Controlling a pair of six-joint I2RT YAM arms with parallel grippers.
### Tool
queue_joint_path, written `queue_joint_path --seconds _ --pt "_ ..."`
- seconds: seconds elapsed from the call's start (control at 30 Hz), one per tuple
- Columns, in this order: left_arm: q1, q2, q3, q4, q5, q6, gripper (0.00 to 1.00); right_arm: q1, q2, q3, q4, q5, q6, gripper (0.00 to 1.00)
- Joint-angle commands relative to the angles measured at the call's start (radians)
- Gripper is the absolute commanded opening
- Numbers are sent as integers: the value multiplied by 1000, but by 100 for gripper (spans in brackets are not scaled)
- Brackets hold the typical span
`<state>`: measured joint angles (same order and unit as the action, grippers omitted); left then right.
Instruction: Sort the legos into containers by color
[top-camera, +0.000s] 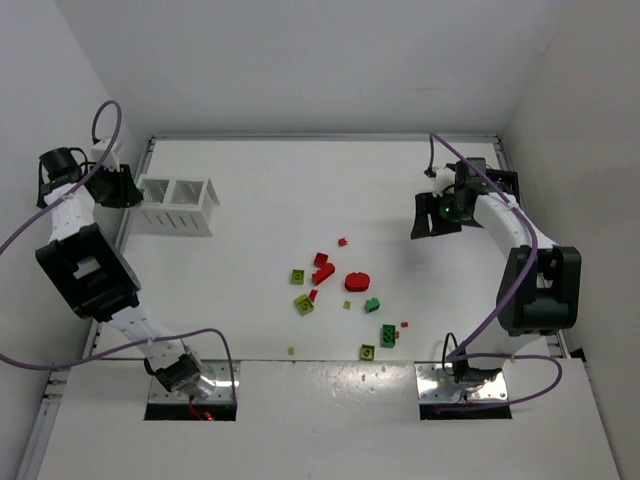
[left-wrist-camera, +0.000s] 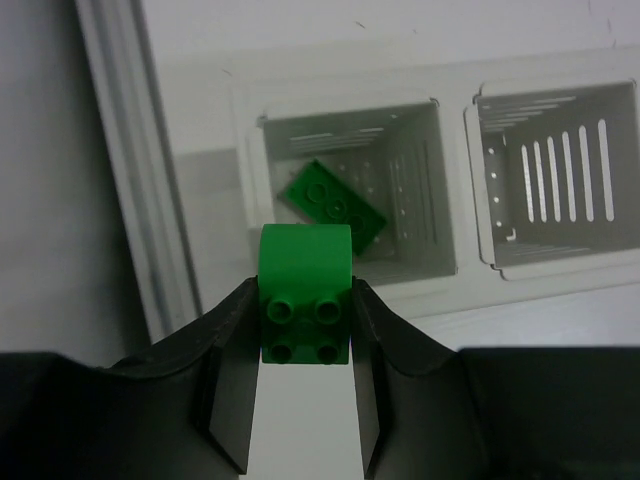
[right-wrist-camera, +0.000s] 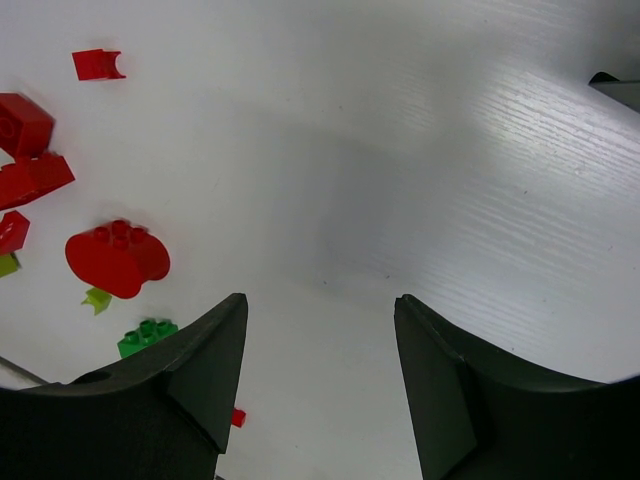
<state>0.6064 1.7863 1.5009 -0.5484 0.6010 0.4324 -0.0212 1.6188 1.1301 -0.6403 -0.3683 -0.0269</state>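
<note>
My left gripper (left-wrist-camera: 305, 300) is shut on a green lego brick (left-wrist-camera: 305, 260), studs facing the camera, just short of the white slatted container (left-wrist-camera: 452, 200). A flat green brick (left-wrist-camera: 335, 205) lies in that container's left compartment; the right compartment looks bare. From above, the left gripper (top-camera: 118, 187) hangs at the left end of the white container (top-camera: 178, 205). My right gripper (top-camera: 432, 218) stands open over bare table, nothing between its fingers (right-wrist-camera: 215, 340). Loose legos lie mid-table: a round red piece (top-camera: 357, 282), red bricks (top-camera: 322, 268), yellow-green bricks (top-camera: 303, 303) and green bricks (top-camera: 387, 335).
A black container (top-camera: 503, 183) sits at the far right, partly hidden behind the right arm. Walls close the table on the left, back and right. In the right wrist view the round red piece (right-wrist-camera: 118, 258) and a green brick (right-wrist-camera: 147, 335) lie left of the fingers.
</note>
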Motion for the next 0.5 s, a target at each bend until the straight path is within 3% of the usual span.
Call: queue_joint_path --seconds 0.0,0.47 --pt "-19 -4 39 -39 79 20 8 12 -11 28 8 -3 -13 61" --pt "-28 19 68 11 69 16 10 12 -11 28 8 -3 -13 61"
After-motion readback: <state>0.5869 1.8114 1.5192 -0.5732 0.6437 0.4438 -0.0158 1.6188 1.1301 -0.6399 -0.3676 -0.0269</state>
